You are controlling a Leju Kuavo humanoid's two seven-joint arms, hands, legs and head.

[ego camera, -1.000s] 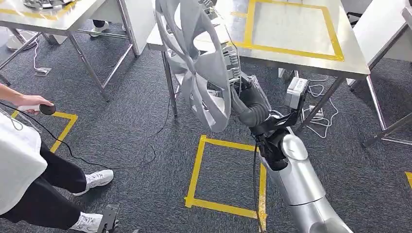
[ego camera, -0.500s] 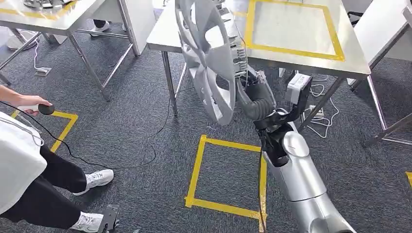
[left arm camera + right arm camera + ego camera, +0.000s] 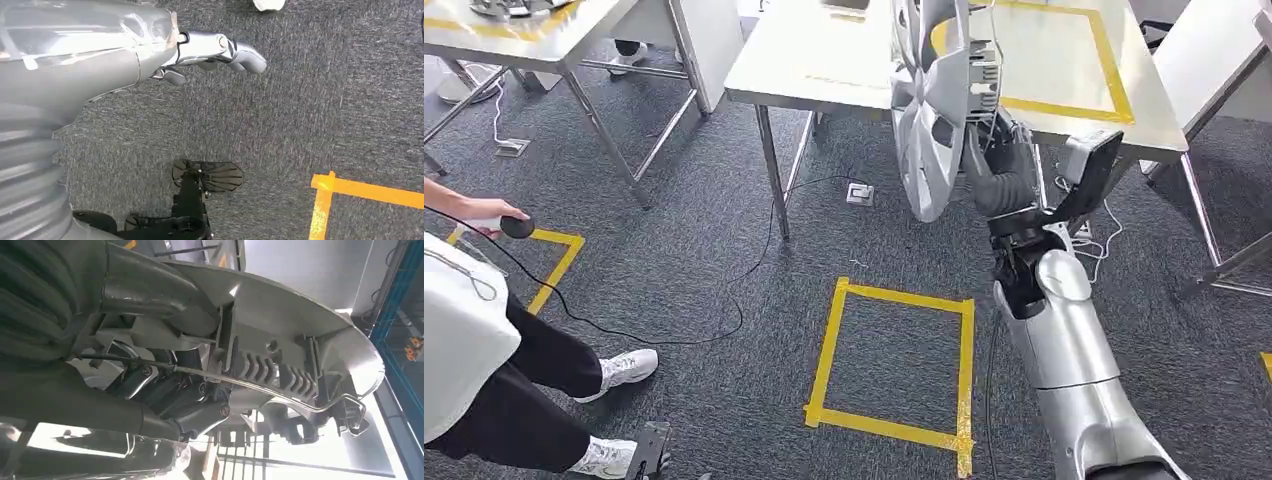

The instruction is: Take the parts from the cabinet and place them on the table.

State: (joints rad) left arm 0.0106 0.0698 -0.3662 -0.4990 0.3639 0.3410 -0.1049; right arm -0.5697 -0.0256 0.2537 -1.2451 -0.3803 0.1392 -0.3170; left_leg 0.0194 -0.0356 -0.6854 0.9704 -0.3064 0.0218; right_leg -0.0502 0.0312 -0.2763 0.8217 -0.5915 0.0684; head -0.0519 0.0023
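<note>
A large silver wheel cover (image 3: 932, 110) with curved spokes stands on edge in the air at the front edge of the steel table (image 3: 814, 70). My right hand (image 3: 999, 165) grips it from behind, near its rim. In the right wrist view the cover's ribbed back (image 3: 280, 340) and wire ring (image 3: 300, 397) fill the space past my dark fingers (image 3: 170, 395), which curl around the plastic. My left hand (image 3: 210, 50) hangs over grey carpet, fingers loosely extended and holding nothing.
A yellow tape rectangle (image 3: 1064, 60) marks the table top. A yellow tape square (image 3: 894, 360) lies on the carpet below. A person (image 3: 484, 330) stands at the left holding a black controller (image 3: 519, 226) with a cable. Another table (image 3: 514, 25) stands at the far left.
My right arm has swung the wheel cover to the right and up toward the table. It now shows nearly edge-on over the table's front edge. The person has hardly moved.
</note>
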